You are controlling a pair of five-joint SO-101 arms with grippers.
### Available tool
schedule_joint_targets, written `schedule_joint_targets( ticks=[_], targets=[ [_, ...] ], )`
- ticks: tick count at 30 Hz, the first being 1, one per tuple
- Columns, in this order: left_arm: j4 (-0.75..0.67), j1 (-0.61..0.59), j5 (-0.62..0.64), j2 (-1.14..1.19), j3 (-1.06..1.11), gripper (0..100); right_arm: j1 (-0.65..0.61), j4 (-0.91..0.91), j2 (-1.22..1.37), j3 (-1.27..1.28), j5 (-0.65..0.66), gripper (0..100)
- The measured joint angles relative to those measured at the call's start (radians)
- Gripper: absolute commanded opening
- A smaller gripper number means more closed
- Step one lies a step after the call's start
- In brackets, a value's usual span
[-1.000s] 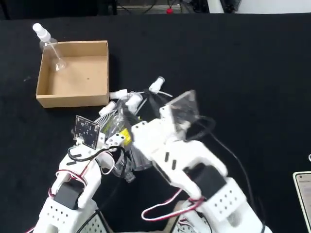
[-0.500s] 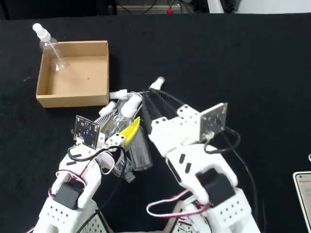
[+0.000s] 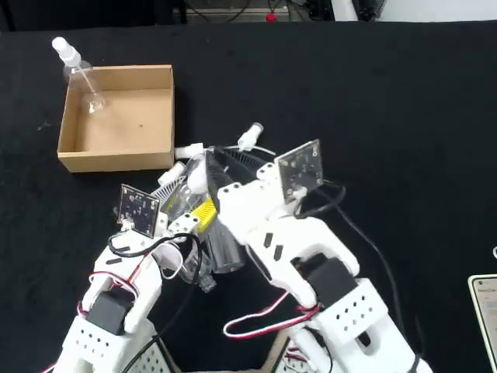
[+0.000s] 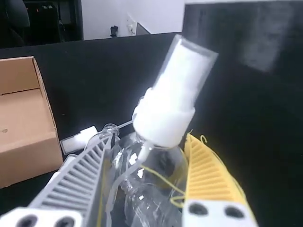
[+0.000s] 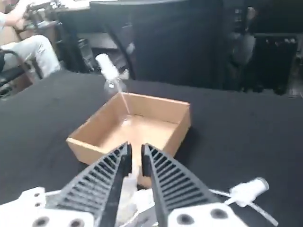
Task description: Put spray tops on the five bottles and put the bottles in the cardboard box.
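"What colour is the table [image 3: 373, 93]?"

"Plain black. The cardboard box [image 3: 116, 162] is tan-brown."

"And the bottle [image 4: 156, 184]?"

"Clear, with a white spray top [image 4: 173, 104]. The left gripper [image 4: 149, 142] has one grey ribbed finger [image 4: 80, 179] and one yellow [image 4: 206, 175]. The right gripper [image 5: 135, 147] is dark grey and ribbed too."

"The arms [image 3: 311, 256]?"

"White, with red and black wires [image 3: 256, 325]."

Blk tbl [image 3: 388, 93], white wall [image 4: 109, 14], dark furniture [image 5: 165, 42] bhd.

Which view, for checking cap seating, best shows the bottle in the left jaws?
Left wrist view: bottle and spray top close up. High view: partly under an arm. Right wrist view faces the cardboard box.
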Motion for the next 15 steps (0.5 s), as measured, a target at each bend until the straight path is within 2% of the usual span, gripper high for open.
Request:
schedule_joint_targets(
  ticks=[10,15],
  targets=[
    [0.000,0.000,0.000,0.000,0.000,8,-0.014,0.048,0.002,-0.048,0.000,4.2],
    [0.000,0.002,0.000,0.000,0.000,8,0.095,0.106,-0.055,-0.087,0.000,4.2]
  ],
)
